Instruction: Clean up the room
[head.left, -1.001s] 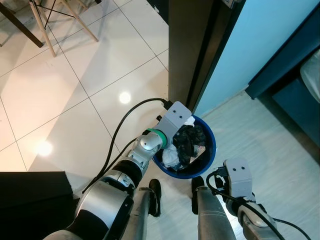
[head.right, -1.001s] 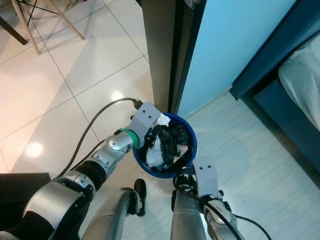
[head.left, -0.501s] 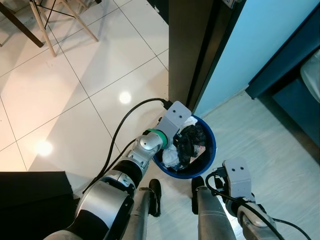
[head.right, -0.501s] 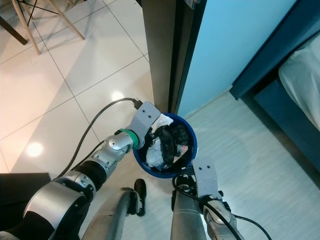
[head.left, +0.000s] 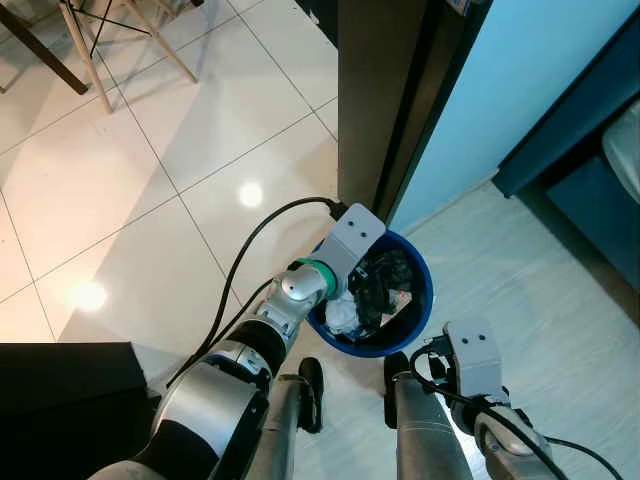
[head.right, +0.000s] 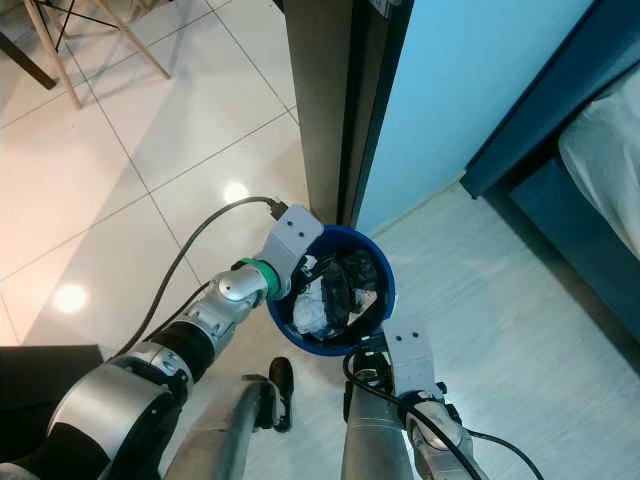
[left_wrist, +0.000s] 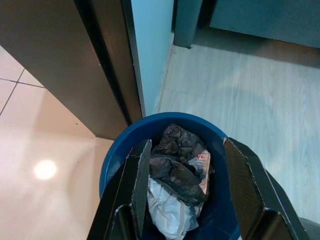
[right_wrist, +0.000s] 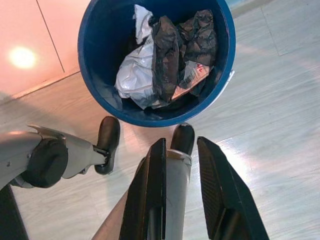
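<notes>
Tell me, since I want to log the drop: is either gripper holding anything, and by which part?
Nothing is held. The left gripper hangs open over the blue bin of crumpled trash; the right gripper is open beside it.

The blue bin (head.left: 415, 320) is stood close against the dark door frame (head.left: 375, 100) and the light blue wall (head.left: 500, 90), so its far side is hemmed in. Its mouth is partly filled by crumpled trash (right_wrist: 165, 55). Bare tile (head.left: 120, 200) is left on the robot's left, pale wood floor (head.left: 540, 290) on its right.
</notes>
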